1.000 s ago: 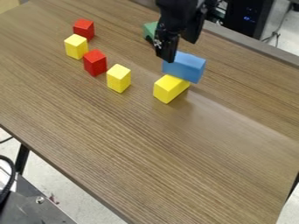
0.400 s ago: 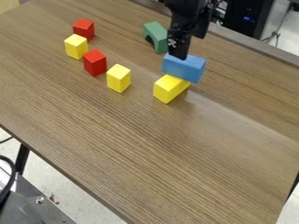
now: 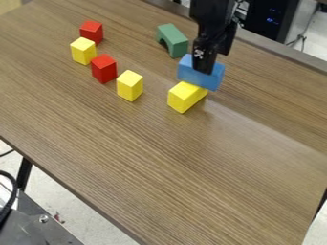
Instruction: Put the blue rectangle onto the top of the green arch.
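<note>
Black two-finger gripper (image 3: 205, 70): hangs down at blue block, overlapping its upper face in view; opening and hold cannot be told. Blue rectangular painted-looking block (image 3: 216, 78): on yellow block beneath gripper, long axis running left to right in view, sloping down rightward. Bright yellow block (image 3: 184, 97) under it, jutting out on near side. Green arch (image 3: 175, 40): upright, beyond block's left end, strip of woodgrain tabletop (image 3: 191, 158) between. Far table edge lies past both; lift should precede travel.

A wooden tabletop (image 3: 159, 158) stands over pale floor (image 3: 60, 203), possibly concrete.
</note>
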Controlling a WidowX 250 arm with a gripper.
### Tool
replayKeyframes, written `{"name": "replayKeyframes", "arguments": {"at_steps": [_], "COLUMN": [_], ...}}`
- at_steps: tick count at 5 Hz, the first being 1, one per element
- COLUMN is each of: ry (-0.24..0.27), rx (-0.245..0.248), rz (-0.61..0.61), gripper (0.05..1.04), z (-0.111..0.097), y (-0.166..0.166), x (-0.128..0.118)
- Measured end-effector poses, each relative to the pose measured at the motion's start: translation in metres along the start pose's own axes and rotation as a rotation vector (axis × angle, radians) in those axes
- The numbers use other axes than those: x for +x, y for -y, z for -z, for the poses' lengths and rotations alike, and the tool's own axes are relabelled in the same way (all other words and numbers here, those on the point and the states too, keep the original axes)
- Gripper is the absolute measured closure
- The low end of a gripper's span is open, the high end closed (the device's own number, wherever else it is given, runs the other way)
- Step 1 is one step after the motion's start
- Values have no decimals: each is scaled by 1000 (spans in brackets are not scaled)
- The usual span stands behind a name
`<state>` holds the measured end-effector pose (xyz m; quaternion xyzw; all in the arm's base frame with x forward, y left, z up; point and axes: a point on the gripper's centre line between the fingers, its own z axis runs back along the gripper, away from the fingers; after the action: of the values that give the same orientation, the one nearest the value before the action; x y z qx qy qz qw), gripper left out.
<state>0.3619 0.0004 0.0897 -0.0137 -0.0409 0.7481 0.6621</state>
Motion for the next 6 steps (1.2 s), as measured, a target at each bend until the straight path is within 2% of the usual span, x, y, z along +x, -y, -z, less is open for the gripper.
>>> {"name": "replayKeyframes", "arguments": {"at_steps": [1, 2, 3, 4, 5, 6], "ry": [10, 11, 10, -6, -18, -28], "rx": [70, 94, 96, 123, 73, 74], "rz": [-1, -17, -23, -26, 11, 30], "gripper": [84, 84, 84, 133, 415, 540], "z": [4, 7, 10, 26, 19, 16], "y": [0, -2, -3, -17, -16, -15], "x": [0, 5, 8, 12, 16, 16]}}
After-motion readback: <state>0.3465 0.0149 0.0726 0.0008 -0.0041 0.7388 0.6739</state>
